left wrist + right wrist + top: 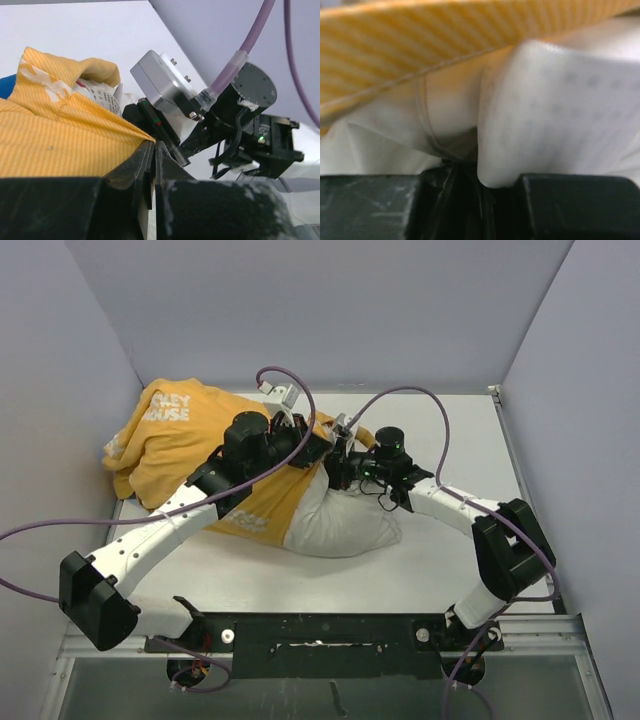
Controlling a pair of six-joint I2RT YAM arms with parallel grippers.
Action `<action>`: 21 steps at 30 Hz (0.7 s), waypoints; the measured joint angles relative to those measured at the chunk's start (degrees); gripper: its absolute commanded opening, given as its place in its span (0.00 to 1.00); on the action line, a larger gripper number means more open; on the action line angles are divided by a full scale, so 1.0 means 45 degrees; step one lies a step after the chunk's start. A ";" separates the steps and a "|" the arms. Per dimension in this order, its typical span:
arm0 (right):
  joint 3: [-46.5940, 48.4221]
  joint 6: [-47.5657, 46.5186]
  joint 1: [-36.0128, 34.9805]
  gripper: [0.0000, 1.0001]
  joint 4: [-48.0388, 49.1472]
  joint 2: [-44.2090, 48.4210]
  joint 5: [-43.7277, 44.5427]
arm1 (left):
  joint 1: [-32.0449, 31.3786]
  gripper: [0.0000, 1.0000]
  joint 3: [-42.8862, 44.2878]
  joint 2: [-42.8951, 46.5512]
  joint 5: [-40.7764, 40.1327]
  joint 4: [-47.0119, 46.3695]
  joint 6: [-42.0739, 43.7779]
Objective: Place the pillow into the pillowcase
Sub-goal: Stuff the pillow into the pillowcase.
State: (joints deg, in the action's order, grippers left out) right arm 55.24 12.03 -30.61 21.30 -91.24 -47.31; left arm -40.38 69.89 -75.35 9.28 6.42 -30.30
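- The step in hand is the stuffing itself. The pillow (345, 520) is partly in, and its bare white end sticks out of the pillowcase (190, 440) near the middle of the tabletop (450, 570).
- The pillowcase lies yellow side up and bunched, running toward the far left corner of the tabletop.
- The left claw (154, 150) is closed, pinching the yellow hem at the case's mouth.
- The right claw (465, 170) is closed on a fold of white pillow fabric, just under the yellow hem.
- Judged from this, the next move calls for the left claw to hold or draw the hem over the pillow while the right pushes the pinched fold deeper in, toward the far left corner.
- In the overhead view both wrists cover the mouth of the case, so how wide it gapes is hidden.
- How far the pillow reaches inside cannot be told.
- The right wrist view is too close and blurred to show more than cloth.
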 measured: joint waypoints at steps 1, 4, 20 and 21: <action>0.0000 0.0078 0.0010 0.10 0.0345 -0.0170 0.0180 | 0.0034 0.00 -0.0180 -0.0102 0.0044 -0.0505 -0.0330; 0.0000 0.0554 0.0136 0.19 0.1248 -0.0622 0.0423 | 0.0112 0.00 -0.0622 -0.0418 0.0039 -0.1715 -0.0869; -0.0058 0.3031 0.0976 0.24 0.4556 -0.2905 0.0131 | 0.0117 0.00 -0.3293 -0.2035 -0.0384 -0.8004 -0.2278; -0.0044 0.3099 0.1049 0.28 0.4605 -0.2914 -0.0010 | 0.0097 0.00 -0.3721 -0.1904 -0.0495 -0.8398 -0.2346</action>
State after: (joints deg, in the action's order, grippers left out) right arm 55.05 25.98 -25.89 42.02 -104.36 -47.35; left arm -39.94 53.15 -83.92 7.05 -31.38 -40.86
